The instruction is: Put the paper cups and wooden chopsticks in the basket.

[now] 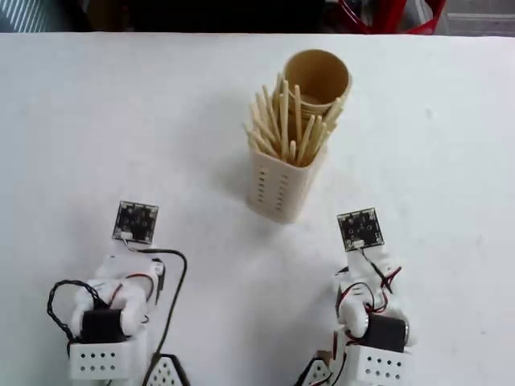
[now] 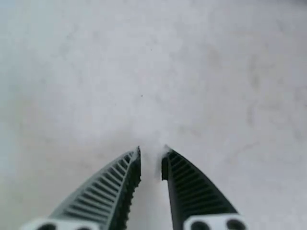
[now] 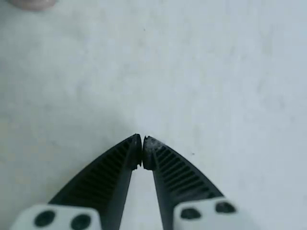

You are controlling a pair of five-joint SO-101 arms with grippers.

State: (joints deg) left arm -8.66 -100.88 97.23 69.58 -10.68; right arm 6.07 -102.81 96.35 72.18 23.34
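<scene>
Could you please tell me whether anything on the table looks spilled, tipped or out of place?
Nothing stands out: the basket stands upright on the table, holding the wooden chopsticks and paper cups.

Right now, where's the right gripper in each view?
High view: lower right, tucked under the folded right arm, nearer than the basket.
Right wrist view: right gripper in the foreground, tips touching, over the white table.
Left wrist view: that pair is the left gripper, slightly open.
Shared landmark: the white table.

Paper cups (image 1: 317, 77) and wooden chopsticks (image 1: 283, 127) stand upright — inside the white basket (image 1: 282, 191).
</scene>
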